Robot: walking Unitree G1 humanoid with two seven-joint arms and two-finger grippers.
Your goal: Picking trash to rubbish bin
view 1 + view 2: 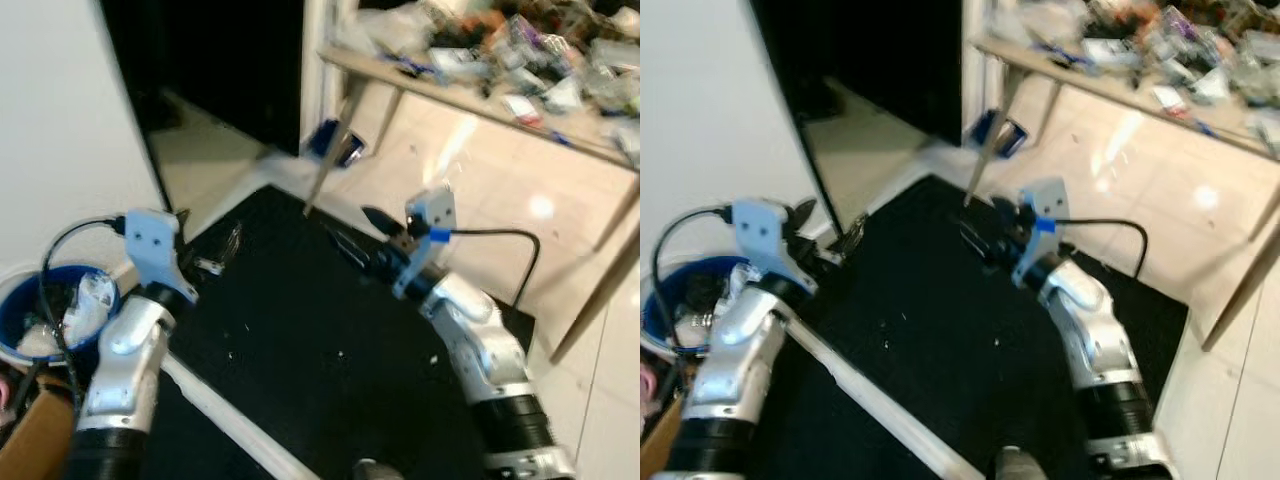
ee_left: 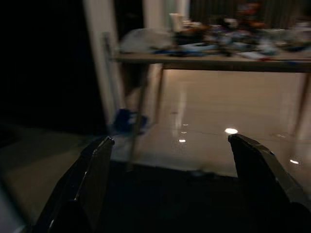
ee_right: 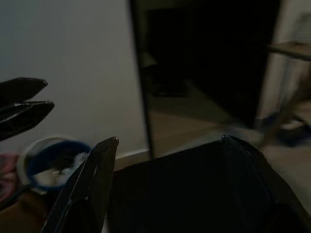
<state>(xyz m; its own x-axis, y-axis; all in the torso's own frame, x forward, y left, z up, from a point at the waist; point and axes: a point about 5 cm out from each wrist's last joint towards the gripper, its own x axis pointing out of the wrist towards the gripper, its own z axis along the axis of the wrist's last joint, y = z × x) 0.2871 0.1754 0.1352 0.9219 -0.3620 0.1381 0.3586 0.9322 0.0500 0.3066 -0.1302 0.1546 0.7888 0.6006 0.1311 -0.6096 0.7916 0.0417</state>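
Hovering over the black mat (image 1: 300, 330), the left gripper (image 2: 170, 184) and right gripper (image 3: 165, 189) both have fingers spread and empty, likely ready for trash. The blue bin (image 1: 30, 300) sits near left, already holding scraps.

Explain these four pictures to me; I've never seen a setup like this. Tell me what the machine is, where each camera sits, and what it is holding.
This is a walking humanoid robot with two silver arms. The two wide pictures come from cameras in its head, looking down. The other two come from wrist cameras looking along each arm's black fingers. The left gripper and right gripper are raised over a black mat, jaws apart, holding nothing. By the robot's left side stands a blue bin with trash already inside. Ahead is a table piled with clutter, on a shiny tiled floor. A small blue object lies near the table leg, too blurred to identify.
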